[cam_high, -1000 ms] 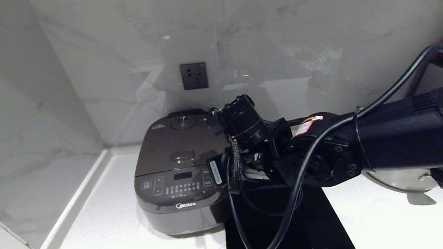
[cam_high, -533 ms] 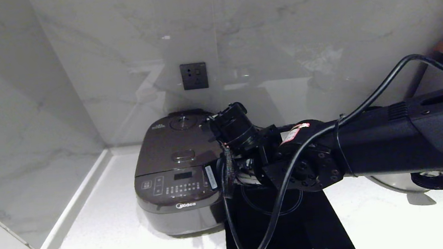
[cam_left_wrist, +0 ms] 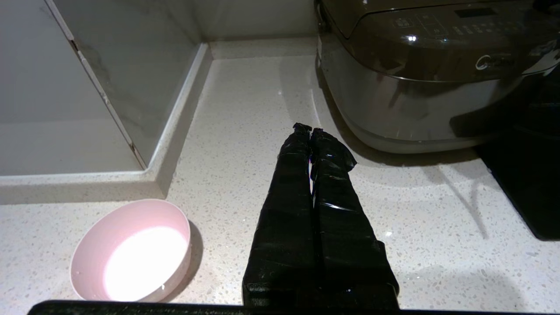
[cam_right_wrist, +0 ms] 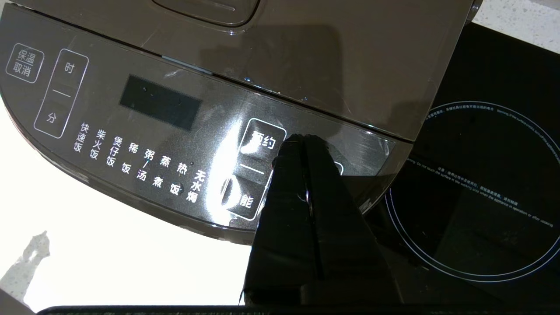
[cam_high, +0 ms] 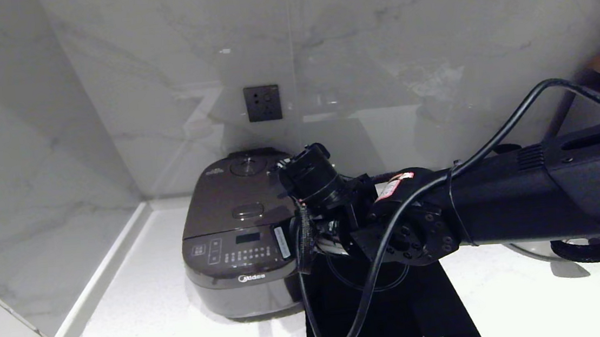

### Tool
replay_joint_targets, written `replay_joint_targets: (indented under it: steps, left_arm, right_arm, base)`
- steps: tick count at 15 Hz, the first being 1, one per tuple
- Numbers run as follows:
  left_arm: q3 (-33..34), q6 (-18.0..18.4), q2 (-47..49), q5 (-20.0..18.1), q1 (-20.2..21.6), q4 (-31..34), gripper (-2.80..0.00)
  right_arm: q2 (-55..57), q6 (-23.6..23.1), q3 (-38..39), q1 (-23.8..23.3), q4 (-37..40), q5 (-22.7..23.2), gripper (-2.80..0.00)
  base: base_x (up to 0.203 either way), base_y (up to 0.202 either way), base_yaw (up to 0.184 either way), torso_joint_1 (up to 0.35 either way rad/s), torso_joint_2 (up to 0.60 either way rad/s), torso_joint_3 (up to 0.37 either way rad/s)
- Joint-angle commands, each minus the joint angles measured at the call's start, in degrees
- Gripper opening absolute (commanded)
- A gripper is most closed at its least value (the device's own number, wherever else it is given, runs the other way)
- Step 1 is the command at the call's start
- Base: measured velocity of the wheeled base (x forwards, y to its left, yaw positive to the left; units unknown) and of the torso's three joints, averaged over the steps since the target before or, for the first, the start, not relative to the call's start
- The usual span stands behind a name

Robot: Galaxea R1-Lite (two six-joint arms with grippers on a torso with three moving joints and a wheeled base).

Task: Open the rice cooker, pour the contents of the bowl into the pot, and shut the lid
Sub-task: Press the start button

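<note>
Right gripper [cam_right_wrist: 305, 138]: jaws clenched together, empty, tips over the right end of the sloped button panel of the rounded-square dark grey-brown rice cooker [cam_high: 240, 233]. Hinged dark grey-brown lid [cam_high: 243, 198] down; its oval release button [cam_high: 248, 211] lies beyond the jaws, apart from them. Flat black hob [cam_right_wrist: 481, 192] just beside the jaws on the other side from the display.

Left gripper [cam_left_wrist: 310, 131]: jaws pressed shut, empty, above the white speckled table [cam_left_wrist: 245, 113]. Cooker ahead of the tips; small round pale pink bowl [cam_left_wrist: 131, 251] behind and to one side, whitish inside, upright on the table
</note>
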Motion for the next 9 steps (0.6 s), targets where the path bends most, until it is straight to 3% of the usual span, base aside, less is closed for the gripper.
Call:
replay_joint_targets:
  steps: [1,9]
  left_arm:
    - [0.0,0.0,0.1,0.0,0.0,0.0,-2.80]
    - [0.0,0.0,0.1,0.0,0.0,0.0,-2.80]
  right_arm:
    - [0.2,0.2,0.2,0.0,0.4,0.0,-2.80]
    - [0.7,1.3,0.9,-0.3,0.3,1.3,-2.80]
  base:
    - [0.000,0.000,0.000,0.000,0.00,0.000]
    - [0.000,0.000,0.000,0.000,0.00,0.000]
